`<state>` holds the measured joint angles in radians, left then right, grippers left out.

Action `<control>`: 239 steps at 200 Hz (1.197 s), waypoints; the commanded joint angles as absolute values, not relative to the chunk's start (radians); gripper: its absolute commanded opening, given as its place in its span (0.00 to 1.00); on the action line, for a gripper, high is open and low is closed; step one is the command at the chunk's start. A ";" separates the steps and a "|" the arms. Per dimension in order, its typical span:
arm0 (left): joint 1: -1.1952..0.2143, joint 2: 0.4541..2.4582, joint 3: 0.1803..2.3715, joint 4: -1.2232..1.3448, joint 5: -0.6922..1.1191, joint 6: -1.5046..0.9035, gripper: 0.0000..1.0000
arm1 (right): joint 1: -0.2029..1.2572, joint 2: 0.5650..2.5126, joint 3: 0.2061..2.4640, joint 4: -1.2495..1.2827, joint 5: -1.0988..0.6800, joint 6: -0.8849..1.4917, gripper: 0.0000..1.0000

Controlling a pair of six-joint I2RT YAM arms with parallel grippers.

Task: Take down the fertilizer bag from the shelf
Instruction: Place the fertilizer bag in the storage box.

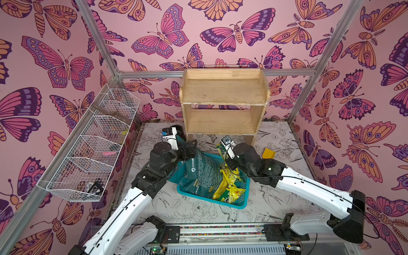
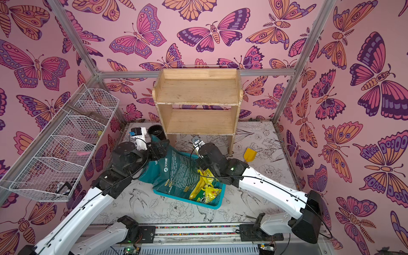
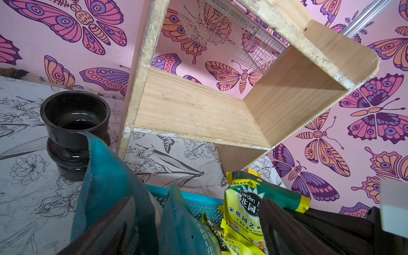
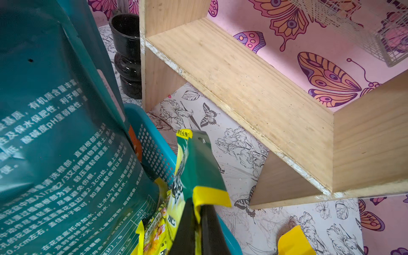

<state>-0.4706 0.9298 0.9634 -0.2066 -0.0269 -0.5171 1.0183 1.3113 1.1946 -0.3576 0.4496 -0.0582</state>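
Observation:
The pale wooden shelf stands at the back with both tiers bare. A yellow-and-green fertilizer bag stands upright at the rear of a blue basket. My right gripper is shut on the bag's edge. More yellow bags lie in the basket beside a big teal bag. My left gripper is open at the teal bag's top corner, its fingers wide apart on either side of that corner.
A black pot stands left of the shelf's leg. A yellow scoop lies on the table to the right of the basket. A white wire basket rack hangs on the left wall.

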 commanded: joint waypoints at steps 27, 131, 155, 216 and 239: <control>-0.466 0.927 0.951 -0.202 -0.038 -0.523 0.94 | 1.019 1.287 1.087 -0.370 0.355 0.129 0.00; -0.466 0.937 0.977 -0.201 -0.025 -0.528 0.94 | 1.085 1.281 0.852 -0.415 0.155 0.440 0.00; -0.466 0.918 0.973 -0.204 -0.035 -0.525 0.94 | 1.085 1.309 0.845 -0.404 0.132 0.451 0.00; -0.466 0.889 0.975 -0.245 -0.118 -0.483 0.94 | 1.078 1.257 0.965 -0.482 0.267 0.395 0.47; -0.450 0.875 1.038 -0.315 -0.206 -0.429 0.95 | 1.008 1.199 1.029 -0.511 0.272 0.350 0.57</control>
<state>-0.4686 0.9016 0.9710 -0.2409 -0.0986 -0.4961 1.0710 1.2640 0.9565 -0.4103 0.2054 0.3954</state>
